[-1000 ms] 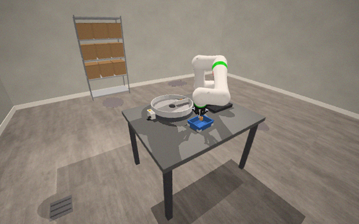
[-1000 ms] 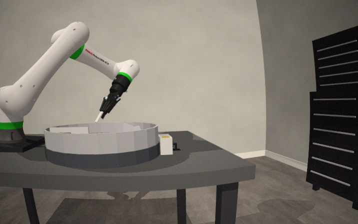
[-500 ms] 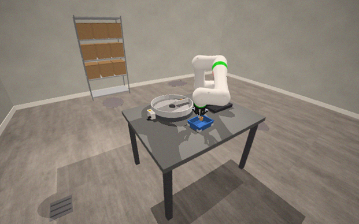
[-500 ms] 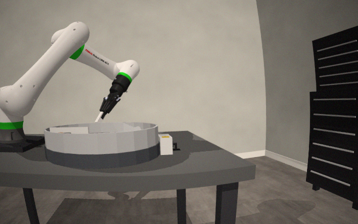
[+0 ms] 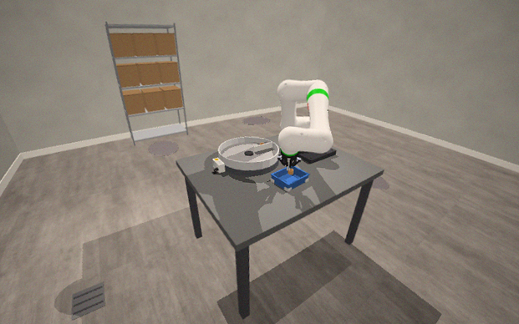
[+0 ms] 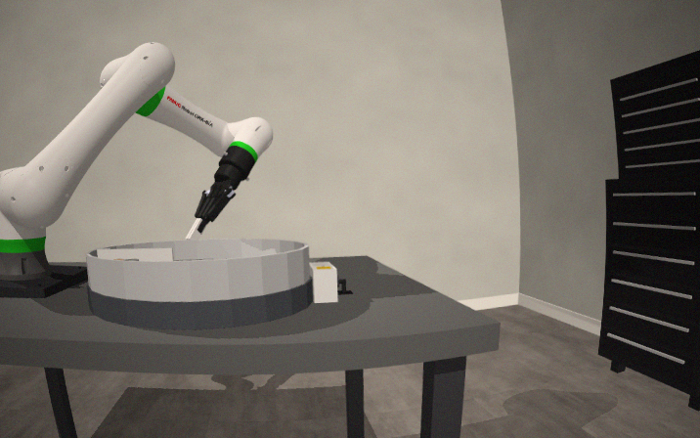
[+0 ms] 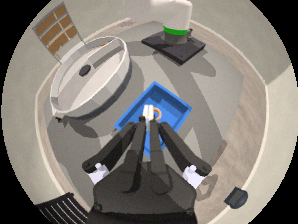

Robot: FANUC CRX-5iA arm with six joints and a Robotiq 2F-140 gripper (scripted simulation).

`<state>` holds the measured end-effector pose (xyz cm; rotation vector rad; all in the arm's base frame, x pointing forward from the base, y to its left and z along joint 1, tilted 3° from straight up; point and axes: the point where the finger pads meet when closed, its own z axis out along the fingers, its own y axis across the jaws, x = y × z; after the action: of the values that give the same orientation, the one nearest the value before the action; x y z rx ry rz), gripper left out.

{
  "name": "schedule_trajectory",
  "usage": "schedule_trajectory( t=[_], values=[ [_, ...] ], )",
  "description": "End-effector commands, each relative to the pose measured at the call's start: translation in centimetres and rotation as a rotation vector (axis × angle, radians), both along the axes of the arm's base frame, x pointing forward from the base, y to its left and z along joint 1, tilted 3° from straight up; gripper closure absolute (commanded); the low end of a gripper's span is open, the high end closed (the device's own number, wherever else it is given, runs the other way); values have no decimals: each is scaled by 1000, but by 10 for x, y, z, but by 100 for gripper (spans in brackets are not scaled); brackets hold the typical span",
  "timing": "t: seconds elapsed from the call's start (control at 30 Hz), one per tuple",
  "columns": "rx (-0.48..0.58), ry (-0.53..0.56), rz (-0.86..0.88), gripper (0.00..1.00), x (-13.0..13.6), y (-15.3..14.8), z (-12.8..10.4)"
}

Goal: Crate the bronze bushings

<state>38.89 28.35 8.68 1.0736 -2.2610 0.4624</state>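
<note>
My gripper (image 5: 291, 168) is shut on a small bronze bushing (image 5: 290, 171) and holds it just above the blue crate (image 5: 290, 177). In the wrist view the bushing (image 7: 154, 110) sits between the fingertips (image 7: 152, 117) over the crate's middle (image 7: 154, 116). In the exterior view the gripper (image 6: 192, 233) dips behind the rim of the turning table (image 6: 198, 281), so the bushing and crate are hidden there. The round grey turning table (image 5: 248, 152) has a dark hub at its middle and a small bronze piece (image 5: 261, 143) at the back right.
A small white control box (image 5: 217, 163) stands at the turning table's left edge. The arm's black base plate (image 5: 318, 155) lies behind the crate. A shelf with cardboard boxes (image 5: 147, 69) stands by the far wall. A black drawer cabinet (image 6: 652, 216) stands at the right.
</note>
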Motion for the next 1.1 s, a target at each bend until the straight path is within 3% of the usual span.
schedule_trajectory(
  t=[0.0, 0.47, 1.07],
  values=[
    [0, 0, 0, 100, 0, 0, 0],
    [0, 0, 0, 100, 0, 0, -3],
    [0, 0, 0, 100, 1, -1, -27]
  ],
)
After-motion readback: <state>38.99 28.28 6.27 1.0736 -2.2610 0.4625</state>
